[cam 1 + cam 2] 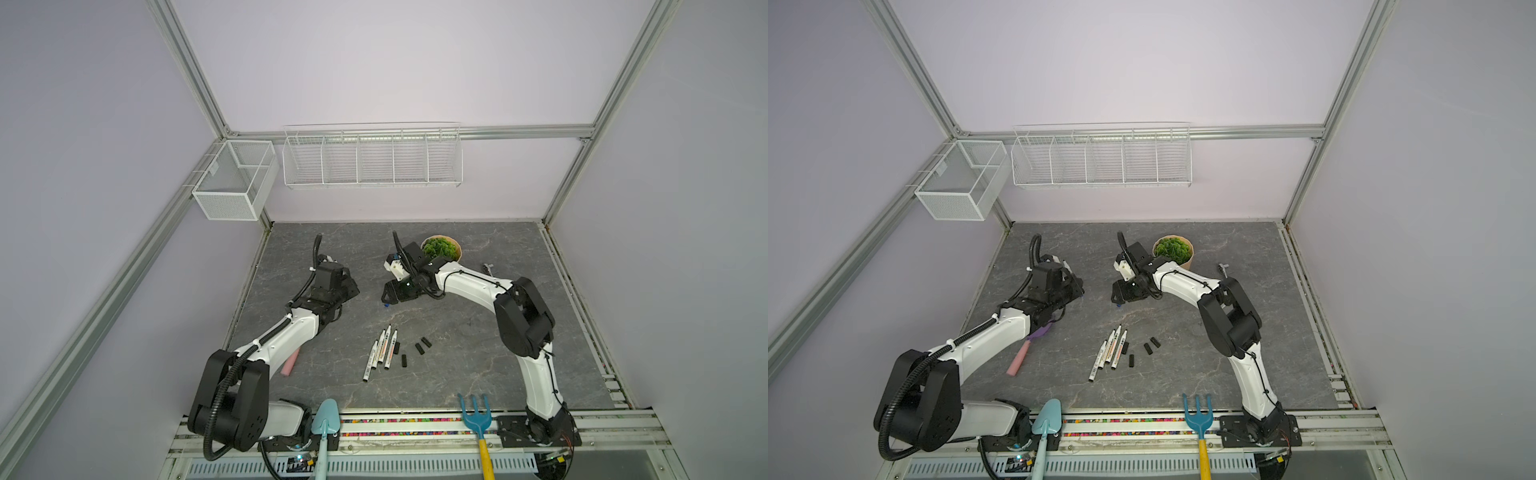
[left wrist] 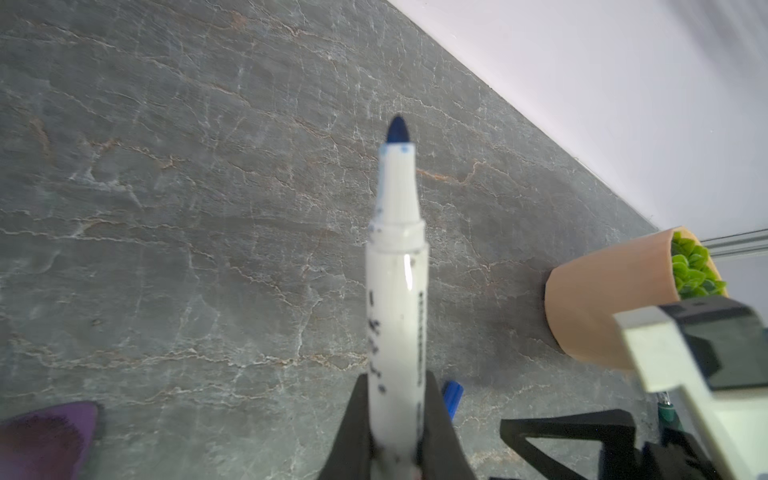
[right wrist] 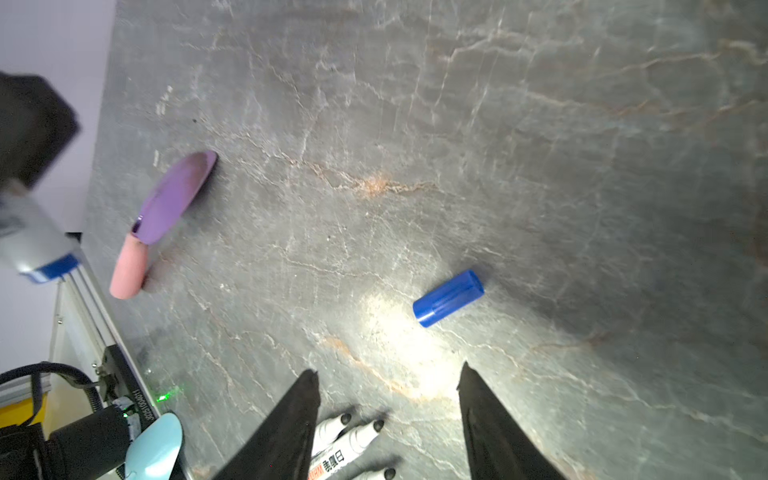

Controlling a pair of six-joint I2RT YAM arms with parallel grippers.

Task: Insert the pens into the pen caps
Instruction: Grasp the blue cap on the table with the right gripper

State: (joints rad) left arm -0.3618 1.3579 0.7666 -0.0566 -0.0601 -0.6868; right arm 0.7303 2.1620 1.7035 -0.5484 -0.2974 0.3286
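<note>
Left gripper point(image 2: 397, 376) is clamped on the blue pen point(image 2: 397, 291), its tip bare above the table point(image 2: 166, 208). Right gripper point(image 3: 388, 368) stands wide and holds nothing. The blue cap point(image 3: 449, 298) lies on its side just beyond the fingertips. Four black pens point(image 1: 390, 350) and black caps point(image 1: 419, 348) lie grouped nearer the front. Pot point(image 1: 441, 248) stands behind the right wrist. Trowel point(image 3: 166, 208) lies partly under the left arm.

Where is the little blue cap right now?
The blue cap lies on the table just beyond the open right end effector; in both top views it sits mid-table, behind the row of pens.
</note>
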